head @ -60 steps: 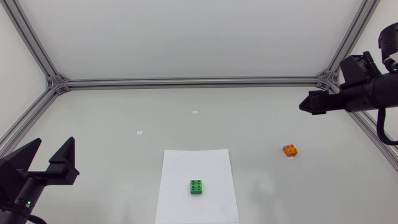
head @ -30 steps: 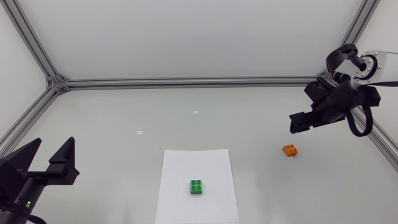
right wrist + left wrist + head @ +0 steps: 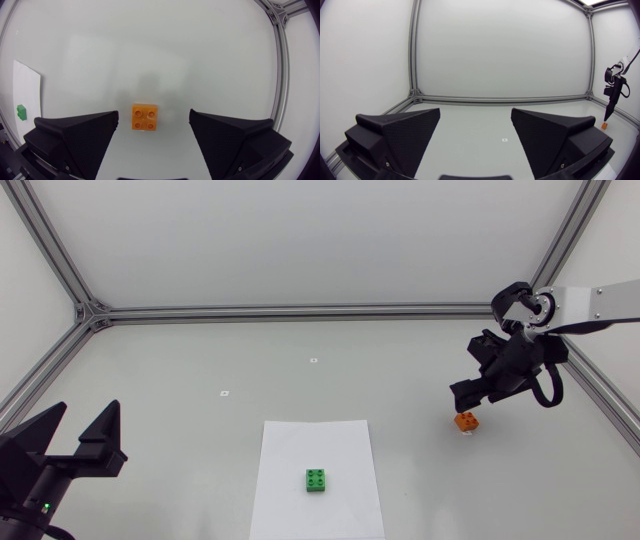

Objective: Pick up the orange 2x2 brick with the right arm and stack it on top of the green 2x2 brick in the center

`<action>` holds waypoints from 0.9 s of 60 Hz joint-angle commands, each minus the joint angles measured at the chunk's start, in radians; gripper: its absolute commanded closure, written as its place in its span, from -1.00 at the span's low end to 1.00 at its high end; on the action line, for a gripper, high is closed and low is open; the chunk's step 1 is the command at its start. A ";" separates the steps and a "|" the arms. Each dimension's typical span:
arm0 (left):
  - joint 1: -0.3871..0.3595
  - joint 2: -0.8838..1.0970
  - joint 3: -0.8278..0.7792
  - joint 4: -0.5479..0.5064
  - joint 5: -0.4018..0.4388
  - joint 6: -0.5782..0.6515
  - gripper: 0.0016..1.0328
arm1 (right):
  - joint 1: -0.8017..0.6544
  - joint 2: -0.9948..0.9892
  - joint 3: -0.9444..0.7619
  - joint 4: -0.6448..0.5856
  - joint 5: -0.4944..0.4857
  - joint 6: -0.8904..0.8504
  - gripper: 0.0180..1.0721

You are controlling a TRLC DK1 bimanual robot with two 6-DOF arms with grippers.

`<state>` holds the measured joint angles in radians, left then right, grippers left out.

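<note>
Right hand [image 3: 458, 392] seen open, fingers spread, hung just above orange 2x2 brick [image 3: 466, 421]. Brick lies on bare counter [image 3: 200, 370], framed between the fingers, not touched. Green 2x2 brick [image 3: 316, 480] noted on white paper sheet [image 3: 330, 442], well apart. Left hand [image 3: 86, 418] likewise released, at counter's near left corner.

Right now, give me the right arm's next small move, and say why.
Probably lower the right gripper straight down. Its fingers stand open and the orange brick lies on the table in the gap between them, untouched, so they seem lined up to straddle it. The gripper looks to be above the brick, too high to close yet.
</note>
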<state>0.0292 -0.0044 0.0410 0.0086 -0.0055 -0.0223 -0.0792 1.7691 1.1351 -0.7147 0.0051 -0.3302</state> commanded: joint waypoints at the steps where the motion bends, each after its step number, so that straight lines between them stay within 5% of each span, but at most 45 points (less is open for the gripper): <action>1: 0.001 -0.008 -0.041 -0.013 0.004 0.013 -0.92 | 0.006 0.032 -0.014 0.012 0.006 0.000 -0.91; 41: 0.001 -0.008 -0.041 -0.013 0.004 0.013 -0.92 | -0.004 0.087 -0.043 0.027 -0.008 0.063 -0.89; 54: 0.001 -0.008 -0.041 -0.015 0.004 0.013 -0.92 | -0.011 0.099 -0.034 0.017 -0.024 0.062 -0.72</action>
<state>0.0292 -0.0044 0.0410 0.0090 -0.0055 -0.0219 -0.0822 1.8435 1.1088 -0.6842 -0.0074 -0.2840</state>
